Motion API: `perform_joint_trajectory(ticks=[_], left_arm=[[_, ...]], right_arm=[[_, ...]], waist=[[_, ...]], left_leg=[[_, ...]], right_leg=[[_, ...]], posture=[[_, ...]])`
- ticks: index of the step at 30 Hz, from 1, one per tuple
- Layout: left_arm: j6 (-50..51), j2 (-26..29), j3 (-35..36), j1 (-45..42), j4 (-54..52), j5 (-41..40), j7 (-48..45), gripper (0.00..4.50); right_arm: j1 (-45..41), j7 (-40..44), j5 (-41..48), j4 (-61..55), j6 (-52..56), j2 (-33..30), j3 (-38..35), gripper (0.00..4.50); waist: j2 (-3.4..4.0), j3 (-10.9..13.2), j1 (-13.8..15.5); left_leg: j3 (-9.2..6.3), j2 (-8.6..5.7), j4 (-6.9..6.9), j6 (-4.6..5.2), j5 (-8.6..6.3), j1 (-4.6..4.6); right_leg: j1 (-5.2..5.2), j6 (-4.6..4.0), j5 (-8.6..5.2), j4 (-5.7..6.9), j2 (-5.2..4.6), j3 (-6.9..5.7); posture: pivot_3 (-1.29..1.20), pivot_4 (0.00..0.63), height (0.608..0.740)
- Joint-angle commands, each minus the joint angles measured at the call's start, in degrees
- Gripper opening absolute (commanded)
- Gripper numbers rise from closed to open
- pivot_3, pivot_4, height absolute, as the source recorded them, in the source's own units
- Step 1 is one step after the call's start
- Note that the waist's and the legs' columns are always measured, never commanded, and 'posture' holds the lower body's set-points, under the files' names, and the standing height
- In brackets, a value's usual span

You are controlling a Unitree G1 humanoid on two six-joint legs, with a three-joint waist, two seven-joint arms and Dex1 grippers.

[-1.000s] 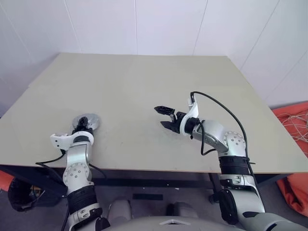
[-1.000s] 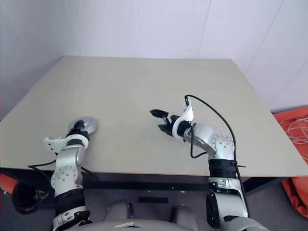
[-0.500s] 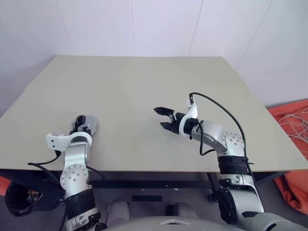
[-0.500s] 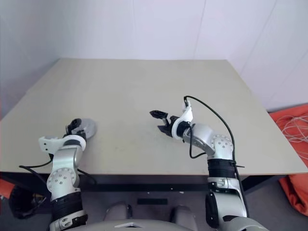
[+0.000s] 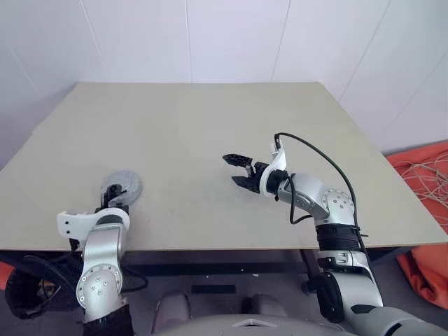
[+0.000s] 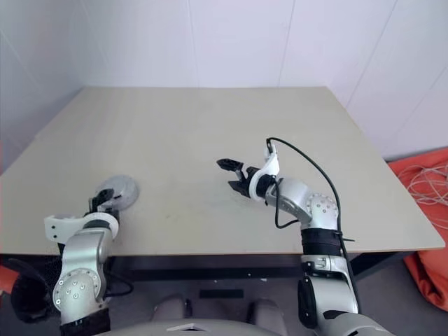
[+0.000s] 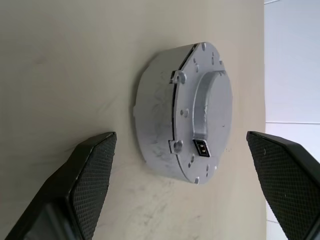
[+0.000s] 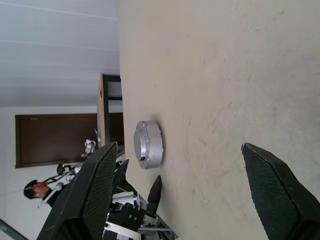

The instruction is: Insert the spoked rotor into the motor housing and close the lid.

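While the closed silver motor housing (image 7: 182, 112) is sitting lid-up near the table's (image 5: 210, 126) front left edge, the left gripper (image 5: 116, 198) is hovering just in front of it with both black fingers (image 7: 92, 172) spread wide and gripping nothing. Over the middle of the table, well apart from the housing, the right gripper (image 5: 238, 170) is also standing fully open and empty.

Housing (image 7: 170, 130) silver-grey; table (image 5: 210, 126) beige; fingers (image 7: 92, 172) black, cross-hatched.
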Motion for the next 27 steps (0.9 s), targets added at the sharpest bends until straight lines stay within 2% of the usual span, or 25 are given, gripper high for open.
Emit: perform_joint_trajectory(ticks=[1,5,8,13,17,20,24,27], left_arm=[[6.7,-0.8,-5.5,3.0,-1.7,-10.1,4.5,4.47],[12.3,4.3,-9.0,1.5,-3.5,-18.8,1.8,4.47],[13.4,6.2,-11.0,-0.5,-4.8,-22.3,1.4,4.47],[13.5,9.3,-12.6,-4.7,-4.9,-21.5,-1.1,4.47],[15.3,15.2,-13.2,-7.8,-2.7,-12.2,-7.1,4.47],[15.3,20.3,-13.7,-8.9,-1.0,-0.6,-13.8,4.47],[13.0,28.7,-19.3,-7.3,0.7,21.9,-24.5,4.47],[8.1,30.6,-22.9,-4.9,2.9,36.0,-29.6,4.47]], right_arm=[[-1.5,0.9,-0.1,-0.5,0.8,0.1,-0.4,4.5],[-1.2,3.6,-1.8,-1.9,3.1,-1.3,0.5,4.5],[-0.7,5.1,-2.4,-2.7,3.7,-1.9,0.1,4.5],[1.1,8.2,-6.3,-6.5,3.0,-3.5,-0.3,4.5],[3.6,17.1,-21.1,-14.8,-2.6,-7.1,2.9,4.5],[6.2,24.9,-33.7,-20.1,-9.6,-9.8,6.9,4.5],[10.2,34.1,-51.0,-23.5,-21.2,-13.3,13.4,4.5],[13.0,39.7,-65.4,-23.0,-32.1,-16.5,19.1,4.5]], waist=[[0.07,-0.1,0.1],[0.16,-0.2,1.6],[0.04,-0.1,1.5],[-0.02,-0.1,1.0],[-0.03,-0.1,0.6],[-0.04,-0.1,0.4],[-0.09,-0.1,0.4],[-0.07,-0.1,0.4]], left_leg=[[-0.01,-0.05,0.01,0.0,0.0,0.0],[-0.03,-0.19,0.16,0.0,0.0,-0.06],[-0.1,-0.14,0.6,0.01,0.0,-0.33],[-0.11,-0.09,0.83,0.0,0.0,-0.34],[-0.08,0.04,0.86,-0.02,0.01,-0.43],[-0.07,0.05,0.9,-0.03,0.01,-0.51],[-0.08,0.08,0.89,-0.01,0.01,-0.67],[-0.09,0.07,0.88,0.11,-0.06,-0.81]], right_leg=[[-0.01,0.01,0.0,0.0,-0.02,0.0],[-0.04,-0.04,-0.07,0.01,-0.13,0.03],[-0.1,0.0,-0.05,0.01,-0.12,0.04],[-0.11,0.13,0.03,0.01,-0.09,0.08],[-0.13,0.15,0.04,0.01,-0.05,0.01],[-0.16,0.17,0.05,-0.02,-0.06,0.02],[-0.31,0.2,0.06,-0.03,-0.05,0.02],[-0.42,0.3,0.13,-0.02,-0.07,0.04]], posture=[[0.0,0.0,0.74],[0.0,0.0,0.74],[0.0,0.0,0.74],[0.0,0.0,0.74],[0.0,0.0,0.74],[0.0,0.0,0.74],[0.0,0.0,0.74],[0.0,0.0,0.74]])
